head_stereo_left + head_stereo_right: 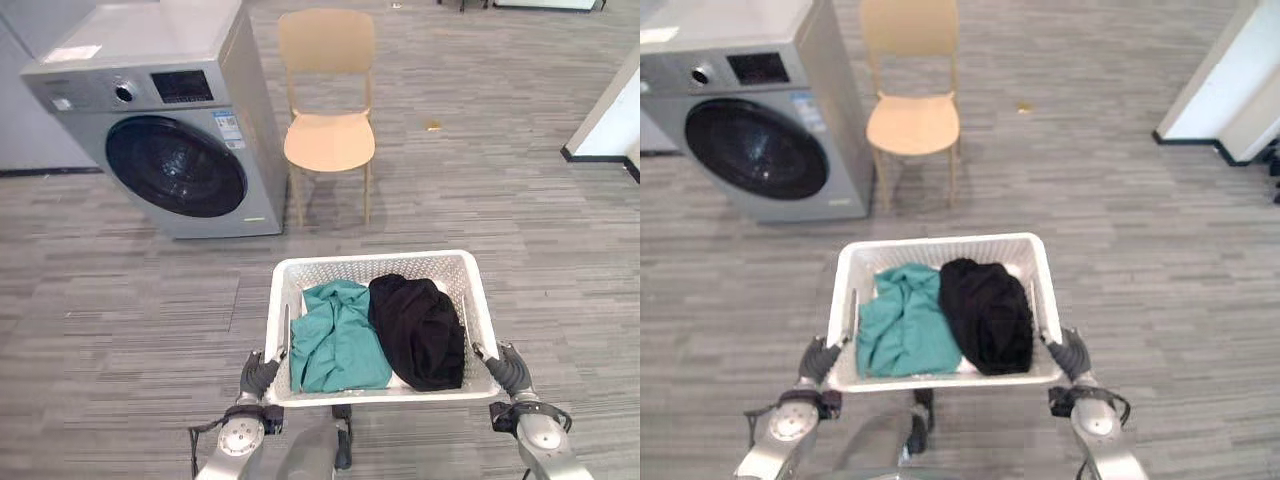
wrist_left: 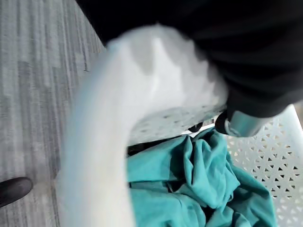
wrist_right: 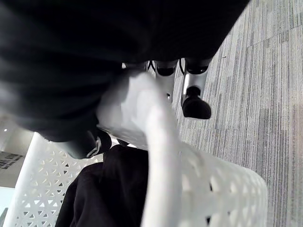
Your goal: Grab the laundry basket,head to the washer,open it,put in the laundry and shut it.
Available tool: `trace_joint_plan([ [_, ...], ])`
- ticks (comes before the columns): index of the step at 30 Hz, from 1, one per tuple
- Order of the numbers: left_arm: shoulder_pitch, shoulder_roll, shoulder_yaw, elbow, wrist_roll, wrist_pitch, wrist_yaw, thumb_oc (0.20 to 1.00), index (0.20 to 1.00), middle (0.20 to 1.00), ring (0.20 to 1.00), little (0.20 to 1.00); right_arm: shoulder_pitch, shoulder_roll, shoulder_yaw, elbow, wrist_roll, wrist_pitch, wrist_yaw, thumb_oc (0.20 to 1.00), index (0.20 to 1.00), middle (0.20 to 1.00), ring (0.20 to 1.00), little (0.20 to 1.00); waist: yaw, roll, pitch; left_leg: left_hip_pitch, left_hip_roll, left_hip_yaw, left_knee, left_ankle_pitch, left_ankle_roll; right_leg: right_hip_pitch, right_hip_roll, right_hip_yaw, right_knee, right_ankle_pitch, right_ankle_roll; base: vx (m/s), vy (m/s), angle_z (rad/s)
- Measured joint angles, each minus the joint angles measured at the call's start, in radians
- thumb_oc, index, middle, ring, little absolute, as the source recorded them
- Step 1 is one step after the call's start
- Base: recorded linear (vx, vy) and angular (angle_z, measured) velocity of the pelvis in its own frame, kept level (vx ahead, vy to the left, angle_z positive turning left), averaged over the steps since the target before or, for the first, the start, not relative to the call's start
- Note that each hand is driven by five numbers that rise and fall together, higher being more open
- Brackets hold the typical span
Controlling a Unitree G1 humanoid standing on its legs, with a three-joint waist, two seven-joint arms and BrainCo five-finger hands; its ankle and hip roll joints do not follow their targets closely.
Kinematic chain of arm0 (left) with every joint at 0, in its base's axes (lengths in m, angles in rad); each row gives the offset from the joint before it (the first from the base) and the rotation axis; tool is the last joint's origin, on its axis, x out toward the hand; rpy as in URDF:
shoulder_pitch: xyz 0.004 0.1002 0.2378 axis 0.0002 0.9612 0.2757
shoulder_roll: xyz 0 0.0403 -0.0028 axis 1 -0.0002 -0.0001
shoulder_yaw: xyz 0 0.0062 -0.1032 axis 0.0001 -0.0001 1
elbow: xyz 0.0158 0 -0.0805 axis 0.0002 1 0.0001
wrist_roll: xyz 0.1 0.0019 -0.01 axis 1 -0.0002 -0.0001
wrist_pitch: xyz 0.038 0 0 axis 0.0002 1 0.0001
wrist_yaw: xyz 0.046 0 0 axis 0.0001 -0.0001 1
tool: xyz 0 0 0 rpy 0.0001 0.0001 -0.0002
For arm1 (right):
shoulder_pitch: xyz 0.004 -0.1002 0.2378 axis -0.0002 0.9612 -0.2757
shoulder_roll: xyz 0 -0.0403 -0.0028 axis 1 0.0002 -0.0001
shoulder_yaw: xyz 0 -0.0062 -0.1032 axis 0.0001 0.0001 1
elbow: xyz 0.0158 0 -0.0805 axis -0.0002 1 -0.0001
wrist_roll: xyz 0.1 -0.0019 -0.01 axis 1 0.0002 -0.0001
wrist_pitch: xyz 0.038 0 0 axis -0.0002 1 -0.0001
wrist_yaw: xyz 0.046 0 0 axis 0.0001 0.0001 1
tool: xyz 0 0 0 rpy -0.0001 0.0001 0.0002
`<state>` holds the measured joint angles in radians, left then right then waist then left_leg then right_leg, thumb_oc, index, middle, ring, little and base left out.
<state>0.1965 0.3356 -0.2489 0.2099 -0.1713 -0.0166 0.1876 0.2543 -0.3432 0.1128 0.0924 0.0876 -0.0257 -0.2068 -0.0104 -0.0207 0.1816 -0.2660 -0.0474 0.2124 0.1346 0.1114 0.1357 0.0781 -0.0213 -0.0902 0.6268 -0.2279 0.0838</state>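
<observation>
I carry a white perforated laundry basket (image 1: 370, 262) low in front of me, above the grey wood floor. Inside lie a teal garment (image 1: 335, 335) on the left and a black garment (image 1: 418, 330) on the right. My left hand (image 1: 260, 375) grips the basket's left side, its thumb hooked over the rim (image 2: 104, 156) above the teal cloth (image 2: 199, 189). My right hand (image 1: 508, 370) holds the right side, fingers (image 3: 194, 94) curled under the rim (image 3: 161, 156) beside the black cloth (image 3: 109, 189). The grey washer (image 1: 170, 130) stands ahead to the left, its dark round door (image 1: 175, 165) shut.
A beige chair (image 1: 328, 140) stands right beside the washer, facing me. A white wall corner with a dark skirting (image 1: 610, 120) juts in at the far right. A small scrap (image 1: 433, 126) lies on the floor beyond the chair. Open floor separates me from the washer.
</observation>
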Motion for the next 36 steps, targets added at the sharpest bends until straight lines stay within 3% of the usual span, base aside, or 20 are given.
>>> trace_joint_plan([
  [2, -0.013, 0.023, 0.001, -0.007, 0.000, 0.003, 0.000, 0.200, 0.200, 0.200, 0.200, 0.200, 0.017, 0.014, 0.010, -0.007, 0.000, 0.003, -0.005, 0.200, 0.200, 0.200, 0.200, 0.200, -0.015, -0.039, -0.007, 0.098, -0.052, -0.017, -0.049, -0.058, 0.013, -0.095, -0.065, 0.000, 0.155, -0.001, 0.006, 0.48, 0.206, 0.04],
  [4, -0.046, 0.026, 0.000, -0.009, 0.000, 0.003, 0.000, 0.200, 0.200, 0.200, 0.200, 0.200, 0.009, 0.011, 0.004, -0.010, 0.000, 0.003, -0.005, 0.200, 0.200, 0.200, 0.200, 0.200, -0.024, -0.014, 0.005, 0.214, -0.063, -0.042, -0.128, -0.073, 0.015, -0.237, -0.102, -0.048, 0.221, -0.032, -0.028, 0.40, 0.076, 0.17],
  [6, -0.062, 0.040, 0.004, -0.007, 0.000, 0.002, 0.003, 0.200, 0.200, 0.200, 0.200, 0.200, -0.004, 0.013, 0.007, -0.014, 0.001, 0.001, -0.006, 0.200, 0.200, 0.200, 0.200, 0.200, -0.037, -0.009, 0.008, 0.287, -0.061, -0.060, -0.155, -0.082, -0.006, -0.342, -0.099, -0.074, 0.097, -0.030, -0.029, 0.43, 0.012, 0.51],
  [7, -0.070, 0.037, 0.004, -0.008, 0.000, -0.003, 0.003, 0.200, 0.200, 0.200, 0.200, 0.200, -0.007, 0.008, 0.008, -0.014, 0.001, 0.001, -0.006, 0.200, 0.200, 0.200, 0.200, 0.200, -0.045, 0.002, 0.007, 0.319, -0.052, -0.069, -0.161, -0.129, -0.053, -0.373, -0.089, -0.092, -0.031, -0.020, -0.017, 0.31, -0.023, 0.47],
  [10, -0.043, 0.039, 0.007, -0.002, -0.002, -0.017, 0.000, 0.200, 0.200, 0.200, 0.200, 0.200, -0.031, 0.010, 0.016, 0.014, 0.001, 0.001, -0.002, 0.200, 0.200, 0.200, 0.200, 0.200, -0.049, -0.012, 0.015, 0.454, -0.050, -0.082, -0.187, -0.160, -0.046, -0.437, -0.063, -0.132, -0.452, 0.135, -0.026, 0.53, -0.066, 0.81],
  [13, -0.027, 0.033, 0.011, -0.002, -0.001, -0.020, 0.001, 0.200, 0.200, 0.200, 0.200, 0.200, -0.039, 0.009, 0.016, 0.024, 0.002, -0.002, 0.007, 0.200, 0.200, 0.200, 0.200, 0.200, -0.057, -0.003, 0.006, 0.502, -0.025, -0.084, -0.191, -0.236, -0.073, -0.443, -0.040, -0.170, -0.615, 0.186, 0.011, 0.41, -0.056, 0.63],
  [15, 0.011, 0.028, 0.014, 0.005, -0.002, -0.020, 0.000, 0.200, 0.200, 0.200, 0.200, 0.200, -0.049, 0.014, 0.025, 0.049, 0.001, 0.000, 0.020, 0.200, 0.200, 0.200, 0.200, 0.200, -0.040, -0.029, 0.001, 0.603, -0.033, -0.089, -0.191, -0.288, -0.130, -0.420, -0.047, -0.228, -0.626, 0.186, -0.026, 0.45, -0.077, 0.30],
  [16, 0.019, 0.016, 0.014, 0.008, -0.002, -0.019, 0.000, 0.200, 0.200, 0.200, 0.200, 0.200, -0.045, 0.008, 0.024, 0.051, 0.000, 0.000, 0.021, 0.200, 0.200, 0.200, 0.200, 0.200, -0.043, -0.021, 0.003, 0.630, -0.027, -0.092, -0.186, -0.303, -0.139, -0.407, -0.043, -0.219, -0.609, 0.226, -0.052, 0.34, -0.100, 0.10],
  [17, 0.032, -0.016, 0.020, 0.005, -0.001, -0.019, 0.004, 0.200, 0.200, 0.200, 0.200, 0.200, -0.048, -0.002, 0.020, 0.070, 0.000, 0.001, 0.022, 0.200, 0.200, 0.200, 0.200, 0.200, -0.038, 0.020, 0.002, 0.650, 0.008, -0.088, -0.129, -0.319, -0.164, -0.405, -0.011, -0.207, -0.525, 0.309, -0.112, 0.65, -0.219, 0.08],
  [18, 0.031, -0.013, 0.020, 0.005, -0.001, -0.019, 0.004, 0.200, 0.200, 0.200, 0.200, 0.200, -0.044, -0.002, 0.020, 0.062, 0.001, 0.000, 0.027, 0.200, 0.200, 0.200, 0.200, 0.200, -0.041, 0.014, 0.001, 0.639, 0.016, -0.095, -0.079, -0.315, -0.170, -0.402, -0.008, -0.189, -0.505, 0.350, -0.168, 0.73, -0.344, 0.02],
  [19, 0.025, -0.030, 0.019, 0.004, 0.001, -0.017, 0.005, 0.200, 0.200, 0.200, 0.200, 0.200, -0.058, -0.004, 0.010, 0.081, 0.001, 0.000, 0.032, 0.200, 0.200, 0.200, 0.200, 0.200, -0.050, 0.033, 0.002, 0.660, 0.062, -0.149, -0.023, -0.282, -0.203, -0.397, 0.020, -0.183, -0.379, 0.295, -0.205, 0.57, -0.290, 0.09],
  [21, 0.010, -0.027, 0.018, 0.018, 0.003, -0.017, 0.007, 0.200, 0.200, 0.200, 0.200, 0.200, -0.063, 0.012, 0.005, 0.101, 0.002, -0.001, 0.030, 0.200, 0.200, 0.200, 0.200, 0.200, -0.067, 0.015, -0.002, 0.637, 0.079, -0.196, 0.090, -0.223, -0.254, -0.377, 0.015, -0.186, -0.308, 0.209, -0.217, 0.31, -0.221, 0.28],
  [22, -0.004, -0.026, 0.009, 0.038, 0.003, -0.017, 0.006, 0.200, 0.200, 0.200, 0.200, 0.200, -0.053, 0.006, 0.002, 0.094, 0.002, -0.002, 0.030, 0.200, 0.200, 0.200, 0.200, 0.200, -0.070, -0.002, -0.013, 0.531, 0.085, -0.194, 0.312, -0.192, -0.277, -0.341, 0.012, -0.187, -0.335, 0.200, -0.215, 0.32, -0.247, 0.19],
  [24, -0.029, -0.016, 0.008, 0.025, 0.002, -0.020, 0.004, 0.200, 0.200, 0.200, 0.200, 0.200, -0.069, -0.016, 0.003, 0.071, 0.004, -0.014, 0.030, 0.200, 0.200, 0.200, 0.200, 0.200, -0.068, -0.013, -0.008, 0.366, 0.100, -0.164, 0.520, -0.217, -0.247, -0.301, 0.028, -0.179, -0.397, 0.203, -0.225, 0.17, -0.121, -0.12],
  [25, -0.038, -0.011, 0.012, 0.024, 0.000, -0.020, 0.004, 0.200, 0.200, 0.200, 0.200, 0.200, -0.085, -0.018, 0.005, 0.069, 0.005, -0.013, 0.028, 0.200, 0.200, 0.200, 0.200, 0.200, -0.061, -0.027, -0.001, 0.288, 0.107, -0.139, 0.547, -0.252, -0.227, -0.264, 0.034, -0.174, -0.432, 0.224, -0.230, 0.17, -0.041, -0.22],
  [27, -0.036, -0.006, 0.013, 0.022, -0.002, -0.021, 0.001, 0.200, 0.200, 0.200, 0.200, 0.200, -0.096, -0.021, 0.008, 0.066, 0.006, -0.013, 0.020, 0.200, 0.200, 0.200, 0.200, 0.200, -0.058, -0.039, 0.011, 0.182, 0.105, -0.133, 0.497, -0.295, -0.216, -0.188, 0.040, -0.155, -0.495, 0.226, -0.233, 0.33, -0.014, -0.24],
  [30, -0.048, -0.007, 0.011, 0.021, -0.002, -0.021, -0.001, 0.200, 0.200, 0.200, 0.200, 0.200, -0.090, -0.023, 0.007, 0.059, 0.010, -0.014, 0.008, 0.200, 0.200, 0.200, 0.200, 0.200, -0.051, -0.037, 0.021, 0.125, 0.106, -0.112, 0.249, -0.292, -0.205, -0.099, 0.040, -0.143, -0.571, 0.219, -0.218, 0.24, 0.047, -0.16],
  [31, -0.052, -0.011, 0.010, 0.019, -0.002, -0.021, -0.001, 0.200, 0.200, 0.200, 0.200, 0.200, -0.083, -0.031, 0.008, 0.057, 0.011, -0.013, 0.008, 0.200, 0.200, 0.200, 0.200, 0.200, -0.050, -0.029, 0.029, 0.102, 0.107, -0.111, 0.099, -0.235, -0.195, -0.066, 0.047, -0.144, -0.604, 0.221, -0.211, 0.20, 0.053, -0.16],
  [32, -0.047, -0.010, 0.009, 0.019, -0.002, -0.020, -0.001, 0.200, 0.200, 0.200, 0.200, 0.200, -0.083, -0.030, 0.011, 0.057, 0.011, -0.014, 0.006, 0.200, 0.200, 0.200, 0.200, 0.200, -0.042, -0.019, 0.027, 0.082, 0.109, -0.113, 0.072, -0.207, -0.191, -0.047, 0.055, -0.132, -0.620, 0.203, -0.190, 0.38, 0.122, -0.26],
  [36, -0.045, -0.022, 0.009, 0.030, -0.002, -0.019, 0.000, 0.200, 0.200, 0.200, 0.200, 0.200, -0.075, -0.030, 0.012, 0.065, 0.011, -0.013, 0.000, 0.200, 0.200, 0.200, 0.200, 0.200, -0.028, 0.001, 0.042, 0.027, 0.104, -0.116, -0.084, -0.077, -0.198, 0.041, 0.065, -0.105, -0.705, 0.216, -0.175, 0.30, 0.155, -0.15],
])
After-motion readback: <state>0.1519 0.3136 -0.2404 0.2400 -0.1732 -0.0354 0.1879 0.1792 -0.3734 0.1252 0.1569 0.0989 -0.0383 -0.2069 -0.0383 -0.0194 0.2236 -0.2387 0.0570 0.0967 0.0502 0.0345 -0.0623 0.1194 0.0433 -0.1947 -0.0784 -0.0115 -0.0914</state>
